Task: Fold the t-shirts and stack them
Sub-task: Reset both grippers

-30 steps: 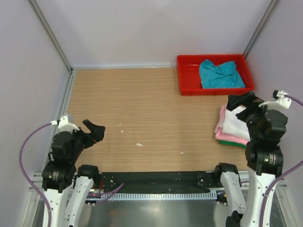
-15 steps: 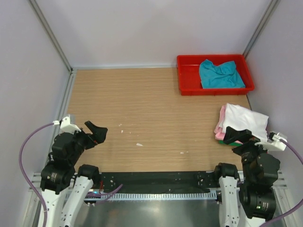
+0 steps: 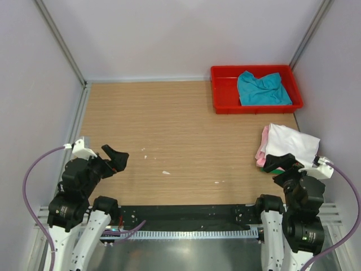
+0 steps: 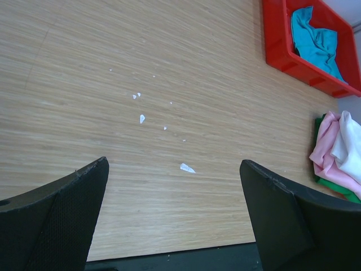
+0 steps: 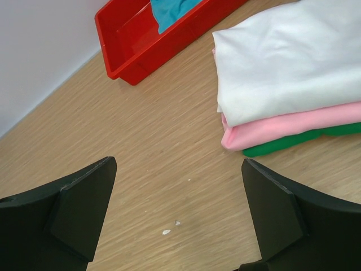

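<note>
well, stacked t-shirts (image 3: 290, 144) near table (image 3: 169, 124) edge

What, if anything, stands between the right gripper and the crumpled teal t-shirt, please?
The folded stack of white, pink and green cloth shirts lies directly between the right gripper and the red plastic tray holding the crumpled teal t-shirt; the tray's near wall also rims it.

You have bright, even, diffuse light in all three views, seemingly from overhead. Shadows stay soft and short (the faintest rim under the shirts (image 5: 271, 73)). The table (image 3: 169, 130) looks matte, its grain crisp to the frame edges. In both wrist views the fingers (image 4: 56, 214) read flat black, with little surface detail.
</note>
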Tool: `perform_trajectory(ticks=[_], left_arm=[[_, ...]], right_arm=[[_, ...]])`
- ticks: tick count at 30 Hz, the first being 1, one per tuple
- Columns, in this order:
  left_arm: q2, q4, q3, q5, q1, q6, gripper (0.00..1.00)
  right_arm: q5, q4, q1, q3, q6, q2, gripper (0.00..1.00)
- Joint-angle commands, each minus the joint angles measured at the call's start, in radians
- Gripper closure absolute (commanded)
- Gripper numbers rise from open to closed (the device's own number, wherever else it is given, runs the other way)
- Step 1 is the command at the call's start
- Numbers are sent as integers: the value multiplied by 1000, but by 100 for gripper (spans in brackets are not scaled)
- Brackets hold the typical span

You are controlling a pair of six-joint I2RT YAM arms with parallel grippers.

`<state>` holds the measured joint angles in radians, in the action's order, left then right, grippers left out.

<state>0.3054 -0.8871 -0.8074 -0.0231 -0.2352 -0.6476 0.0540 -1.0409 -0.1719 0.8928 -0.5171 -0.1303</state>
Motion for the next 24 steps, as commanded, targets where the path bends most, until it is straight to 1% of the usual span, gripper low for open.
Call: perform_trajectory(ticks=[1, 18, 24], left_arm=[[12, 36, 5, -17, -3, -4, 0], [20, 34, 4, -21, -10, -6, 0], [24, 33, 4, -18, -13, -6, 0]], right_arm=[[-2, 4, 3, -15, -20, 9, 0], [4, -7, 3, -57, -38, 43, 0], [12, -8, 3, -66, -58, 86, 0]])
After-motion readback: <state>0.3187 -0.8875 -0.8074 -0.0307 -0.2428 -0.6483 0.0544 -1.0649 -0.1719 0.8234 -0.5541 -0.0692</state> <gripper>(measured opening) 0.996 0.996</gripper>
